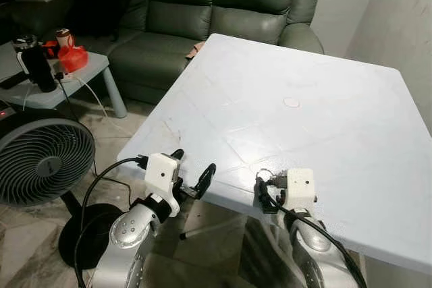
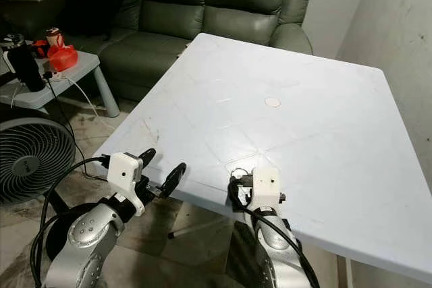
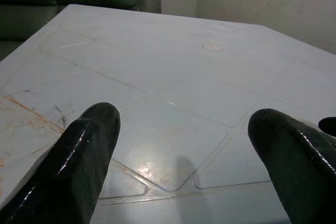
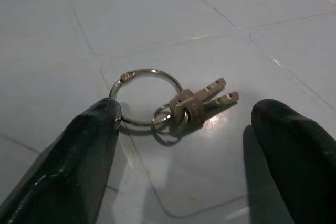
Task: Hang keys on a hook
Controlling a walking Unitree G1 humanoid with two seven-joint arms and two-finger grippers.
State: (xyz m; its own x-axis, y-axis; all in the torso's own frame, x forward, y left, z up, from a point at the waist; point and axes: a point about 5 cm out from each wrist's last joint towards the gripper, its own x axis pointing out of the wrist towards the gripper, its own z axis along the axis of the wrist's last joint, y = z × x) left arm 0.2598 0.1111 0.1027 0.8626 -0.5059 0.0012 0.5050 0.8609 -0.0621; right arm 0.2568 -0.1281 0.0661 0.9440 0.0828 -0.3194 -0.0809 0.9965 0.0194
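White table (image 1: 324,99) fronts a green sofa (image 1: 202,5); the keys (image 4: 194,106) lie flat near its near edge, between the right gripper's (image 4: 184,150) wide fingers, ready for pinching. Left gripper (image 3: 178,156) hovers, fingers wide.

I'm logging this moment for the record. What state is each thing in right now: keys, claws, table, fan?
keys: lying flat on the table, on their ring, not gripped
right claw: open, fingers either side of the keys
left claw: open, at the table's near edge, holding nothing
white table: upright, scuffed near its left edge
fan: standing on the floor; cannot tell if running
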